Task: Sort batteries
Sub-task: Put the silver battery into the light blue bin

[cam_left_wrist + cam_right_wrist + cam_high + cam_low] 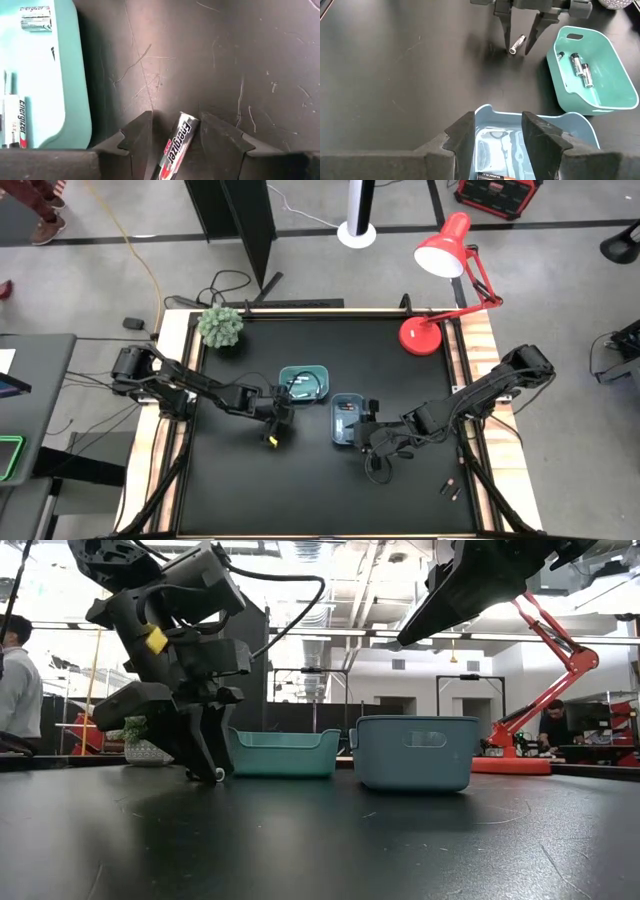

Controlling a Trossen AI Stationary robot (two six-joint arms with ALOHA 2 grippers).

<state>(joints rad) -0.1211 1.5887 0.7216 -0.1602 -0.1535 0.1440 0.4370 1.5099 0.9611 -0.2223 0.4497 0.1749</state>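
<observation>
From above, the left gripper [272,430] works just near of the teal tray [304,383]; the right gripper [372,442] hovers over the blue tray [347,420]. Level view shows fingertips at tabletop. Left wrist: open fingers straddle a silver battery [176,146]; close squarely mid-body. Right wrist: its open fingers hang above a dark battery [492,176] in blue tray.

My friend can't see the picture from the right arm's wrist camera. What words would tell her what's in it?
The right gripper hangs open over the blue tray, a dark battery lying in it. Across the black table, the left gripper straddles a silver battery beside the teal tray, which holds more silver batteries.
</observation>
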